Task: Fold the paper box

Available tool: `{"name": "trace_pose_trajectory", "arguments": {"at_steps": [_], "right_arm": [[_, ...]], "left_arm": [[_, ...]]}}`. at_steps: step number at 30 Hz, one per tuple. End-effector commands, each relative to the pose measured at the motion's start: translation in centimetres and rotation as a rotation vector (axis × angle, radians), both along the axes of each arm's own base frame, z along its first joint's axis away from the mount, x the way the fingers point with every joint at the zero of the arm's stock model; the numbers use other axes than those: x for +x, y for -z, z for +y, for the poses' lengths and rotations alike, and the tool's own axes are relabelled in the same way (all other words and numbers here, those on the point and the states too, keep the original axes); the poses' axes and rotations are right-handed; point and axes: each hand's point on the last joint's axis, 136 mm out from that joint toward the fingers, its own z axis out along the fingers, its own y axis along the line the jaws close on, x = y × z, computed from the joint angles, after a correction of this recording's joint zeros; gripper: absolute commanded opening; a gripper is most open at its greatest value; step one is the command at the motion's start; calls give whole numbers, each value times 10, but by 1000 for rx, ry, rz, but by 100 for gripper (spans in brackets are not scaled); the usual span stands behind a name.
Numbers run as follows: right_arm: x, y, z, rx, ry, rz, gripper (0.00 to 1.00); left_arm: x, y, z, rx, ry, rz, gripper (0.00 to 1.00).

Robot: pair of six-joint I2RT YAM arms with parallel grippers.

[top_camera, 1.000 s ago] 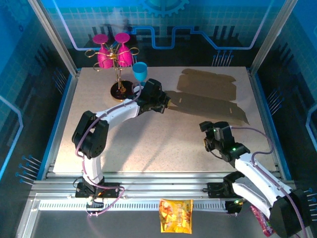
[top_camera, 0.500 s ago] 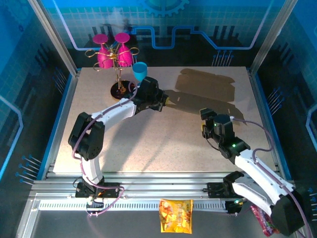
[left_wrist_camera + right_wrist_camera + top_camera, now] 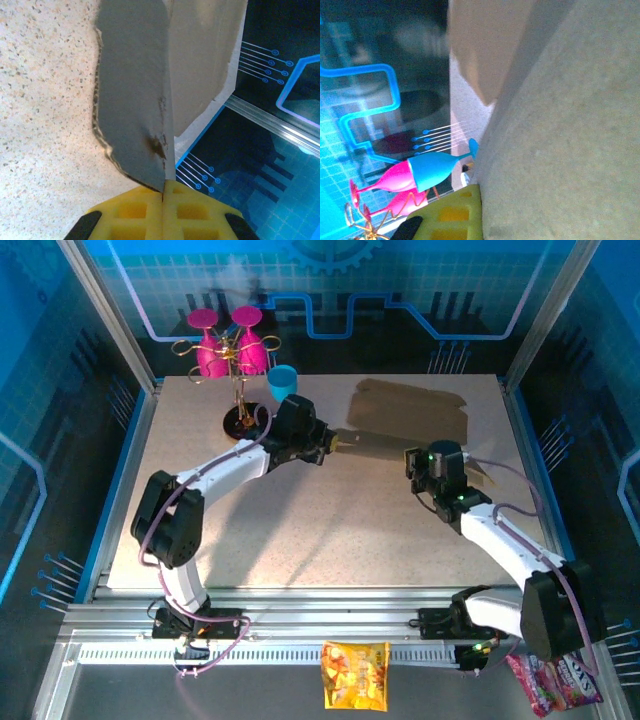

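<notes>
Brown paper box (image 3: 410,420): open sheet of cardboard on table (image 3: 300,530), to the right of glass stand (image 3: 238,370), toward far edge. Mostly flat as seen from above. Near long strip seems lifted, and in left wrist view a panel rises steep from the surface. No wall seen upright and locked, no tab pushed in, no lid shape.

At end of sheet nearest the stand: left gripper (image 3: 333,440) closed on the cardboard, edge pinched betw. the yellow fingers (image 3: 135,210). Farther right of the stand, on near edge of sheet: right gripper (image 3: 420,462) closed too. In its wrist view cardboard runs right against one finger, so prob. pinched, not fully sure.

Judged: early stage, approx. first fold only partly made. Left to do: raise side walls, tuck flaps and tabs, close lid.
</notes>
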Motion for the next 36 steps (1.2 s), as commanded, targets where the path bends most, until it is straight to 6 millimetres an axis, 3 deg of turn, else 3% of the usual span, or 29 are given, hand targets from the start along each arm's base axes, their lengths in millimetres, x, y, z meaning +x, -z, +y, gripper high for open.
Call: {"name": "trace_pose_trajectory", "arguments": {"at_steps": [1, 4, 6, 13, 17, 20, 21, 24, 28, 32, 36], "right_arm": [[10, -41, -8, -56, -8, -64, 0], [13, -92, -14, -141, -27, -130, 0], [12, -123, -15, -166, -40, -151, 0], [-11, -243, 4, -176, -111, -265, 0], [-29, -295, 21, -127, -113, -321, 0], [-30, -318, 35, -103, -119, -316, 0], [-26, -317, 37, -83, -108, -292, 0], [13, -293, 37, -14, -34, -192, 0], [77, -239, 51, 16, -16, -30, 0], [125, -185, 68, 8, -46, 88, 0], [150, -152, 72, -27, -74, 130, 0]], "left_arm": [[-13, -35, 11, 22, 45, -52, 34], [-17, -73, 39, 134, 47, -142, 56], [-20, -102, 64, 212, 26, -213, 60], [-31, -184, 164, 408, -160, -412, 59], [-41, -219, 203, 457, -253, -482, 58], [-51, -240, 222, 505, -289, -535, 56], [-53, -243, 227, 513, -297, -540, 56], [-60, -236, 239, 514, -310, -510, 53], [-62, -218, 239, 484, -272, -446, 52], [-55, -199, 216, 408, -139, -393, 52], [-43, -186, 185, 306, -19, -361, 54]]}}
